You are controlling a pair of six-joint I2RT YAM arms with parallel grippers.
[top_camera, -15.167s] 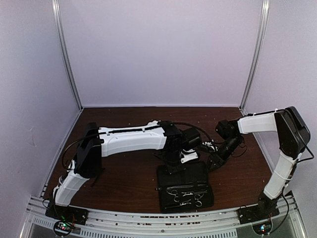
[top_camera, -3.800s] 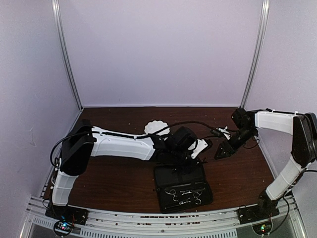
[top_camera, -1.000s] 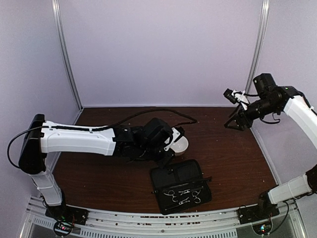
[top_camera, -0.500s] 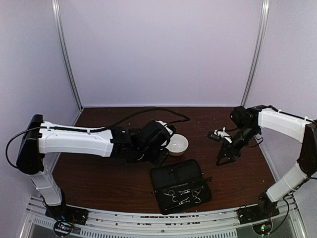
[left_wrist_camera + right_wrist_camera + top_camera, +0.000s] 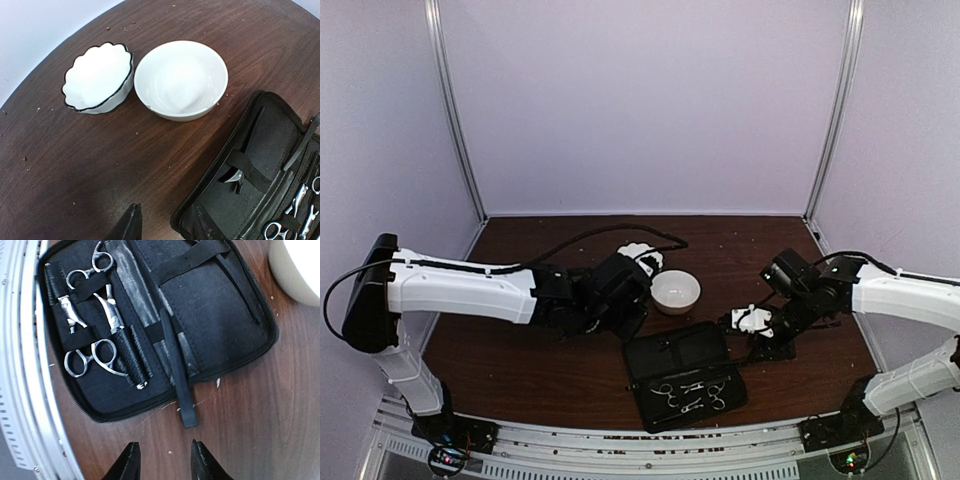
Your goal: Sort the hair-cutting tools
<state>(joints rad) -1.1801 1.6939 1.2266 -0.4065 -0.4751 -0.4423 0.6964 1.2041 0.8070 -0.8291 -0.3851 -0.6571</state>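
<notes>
Stretches the left arm low toward the table's middle, left gripper near the bowls, partly open and empty. Hangs the right gripper spread, empty, beside the case at the near edge; scissors strapped inside.

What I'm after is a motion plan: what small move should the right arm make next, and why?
Probably lower the right end effector onto the near end of the black stick. The jaws stand open just short of that end, which juts past the case onto the table; the scissors sit strapped inside.
</notes>
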